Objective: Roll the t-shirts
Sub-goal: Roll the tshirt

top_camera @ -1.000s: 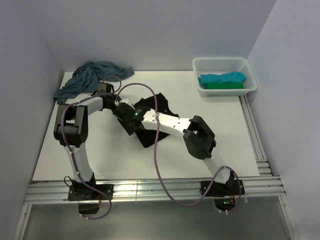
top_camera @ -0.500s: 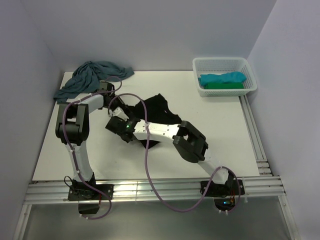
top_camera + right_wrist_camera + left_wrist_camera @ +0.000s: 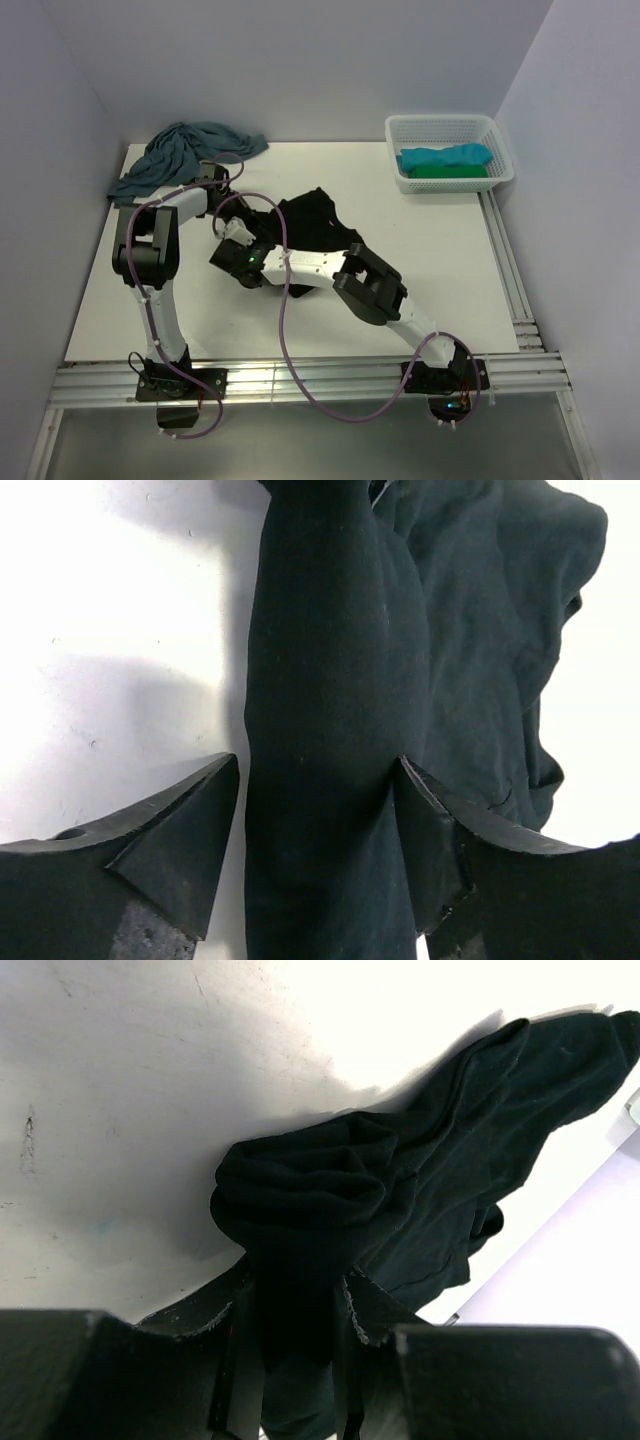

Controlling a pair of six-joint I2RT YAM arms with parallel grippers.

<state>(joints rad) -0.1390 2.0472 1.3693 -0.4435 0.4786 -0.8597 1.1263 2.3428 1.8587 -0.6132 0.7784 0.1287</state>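
A black t-shirt (image 3: pixel 318 222) lies bunched in the middle of the table. My left gripper (image 3: pixel 232 220) is shut on its left end; in the left wrist view the cloth (image 3: pixel 400 1180) runs up out of the left gripper (image 3: pixel 295 1320) as a gathered wad. My right gripper (image 3: pixel 234 262) is just in front of it. It stands open astride a rolled length of the shirt (image 3: pixel 330 670), and the right gripper (image 3: pixel 318 765) has one finger against the roll and the other a little apart. A dusty-blue t-shirt (image 3: pixel 185 150) is heaped at the far left corner.
A white mesh basket (image 3: pixel 447 123) at the far right holds a turquoise t-shirt (image 3: pixel 445 157) and a green one (image 3: pixel 450 172). Purple cables loop over both arms. Metal rails run along the near and right table edges.
My right arm has swung left and towards the near edge, lowering its gripper at the black shirt's left end. More of the shirt shows behind it. The left gripper has kept its hold.
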